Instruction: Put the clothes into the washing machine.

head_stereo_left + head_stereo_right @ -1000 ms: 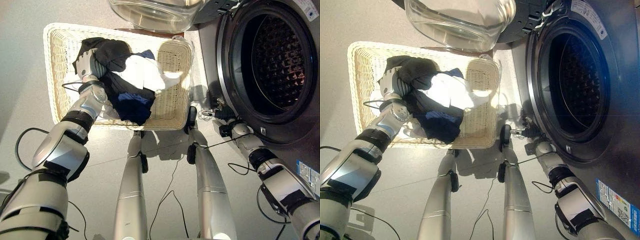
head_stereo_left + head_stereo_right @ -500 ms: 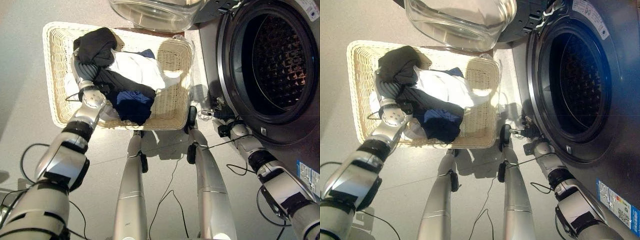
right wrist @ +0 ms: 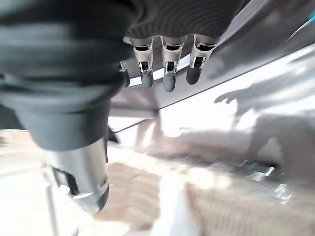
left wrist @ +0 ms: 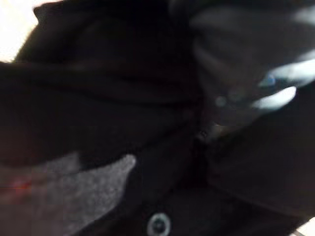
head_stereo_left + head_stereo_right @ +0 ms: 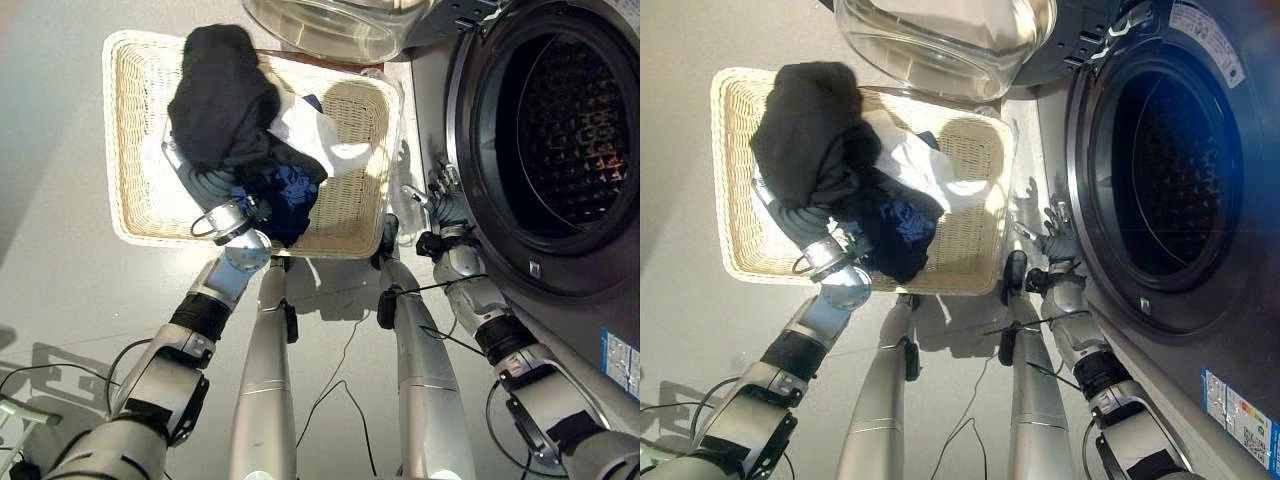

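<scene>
The washing machine stood on the right with its round door open, and beside it on the floor was the wicker basket of clothes. The left robot hand was buried under the black garment, raised above the basket; I could not tell its fingers. The right robot hand, fingers straight and empty, hung near the machine's opening.

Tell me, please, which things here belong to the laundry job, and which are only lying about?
Belong to the job:
- black garment, lifted by left robot hand
- remaining clothes
- wicker basket
- washing machine, with its open door
- right robot hand, open beside the drum

Lying about:
- thin cable on the floor
- small stool, at the lower left edge of view
</scene>
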